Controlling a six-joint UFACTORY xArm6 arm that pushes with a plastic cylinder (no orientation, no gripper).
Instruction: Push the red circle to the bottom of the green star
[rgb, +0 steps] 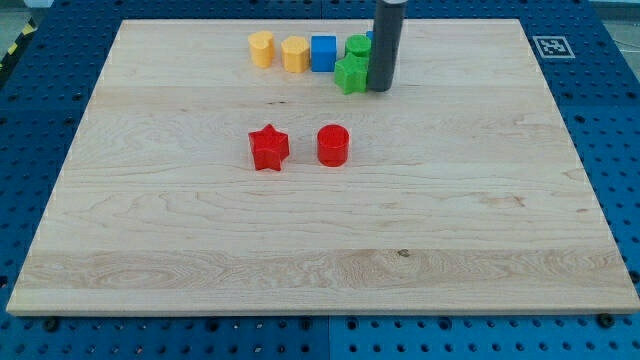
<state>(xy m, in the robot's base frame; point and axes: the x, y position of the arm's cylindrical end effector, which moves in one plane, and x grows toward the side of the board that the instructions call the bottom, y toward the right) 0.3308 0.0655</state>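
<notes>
No pincer exists on this arm; its rod tip (380, 90) holds nothing, touching the green star (351, 75) near the table's (200, 280) top. Red circle (333, 145) sits well below, beside a red star (268, 148), not yet pushed.

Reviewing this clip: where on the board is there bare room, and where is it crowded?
Bare: everything below the red star and red circle, plus both side margins. Crowded: the view's top, where yellow blocks, blue cube, green star and my tip bunch.
</notes>
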